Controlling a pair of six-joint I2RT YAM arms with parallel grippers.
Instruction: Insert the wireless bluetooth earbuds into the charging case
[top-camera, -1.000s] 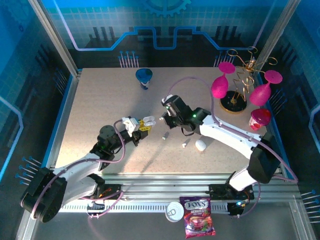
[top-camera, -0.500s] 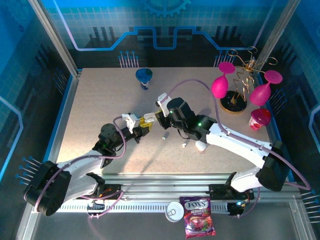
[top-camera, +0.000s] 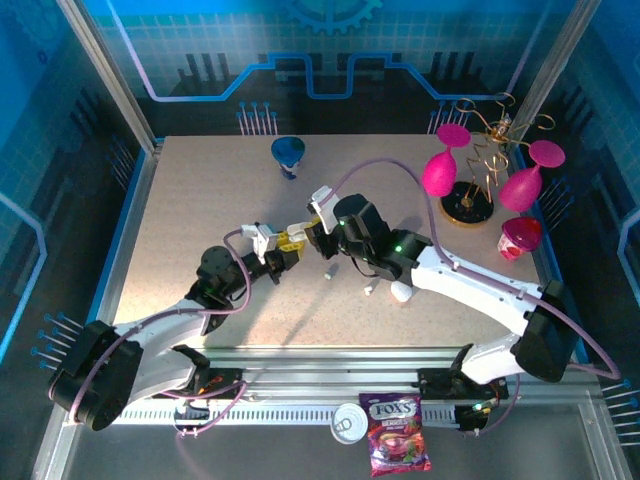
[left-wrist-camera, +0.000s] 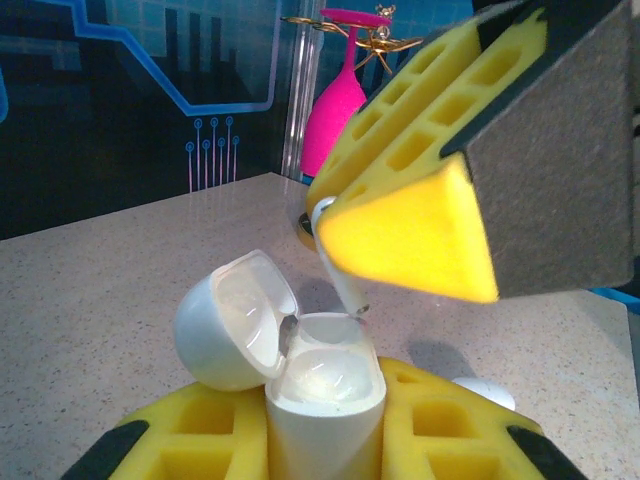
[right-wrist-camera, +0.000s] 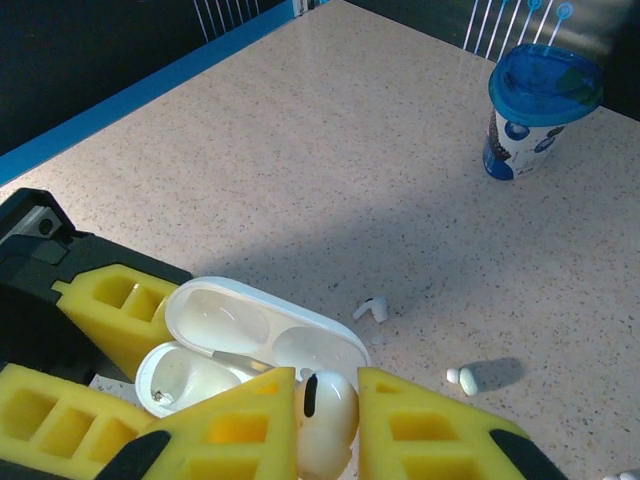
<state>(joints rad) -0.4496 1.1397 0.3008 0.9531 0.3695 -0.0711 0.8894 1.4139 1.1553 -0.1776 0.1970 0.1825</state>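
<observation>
Looking from above, you find the left gripper (top-camera: 283, 252) and right gripper (top-camera: 318, 236) nose to nose mid-table (top-camera: 200, 200). Two loose earbuds (top-camera: 328, 271) lie at five o'clock of them. The candy bag (top-camera: 398, 432) at six o'clock reads FOX'S.

On the left wrist, your left gripper clamps the case (left-wrist-camera: 325, 395), its lid flipped open toward ten o'clock. The earbud (left-wrist-camera: 338, 262) hangs stem-down at the well's rim.

On the right wrist, the right gripper pinches that earbud by its head. It looks light, glossy and slippery, so grip the head and leave the stem free. The cup (right-wrist-camera: 540, 110) at one o'clock carries print too small to read.
</observation>
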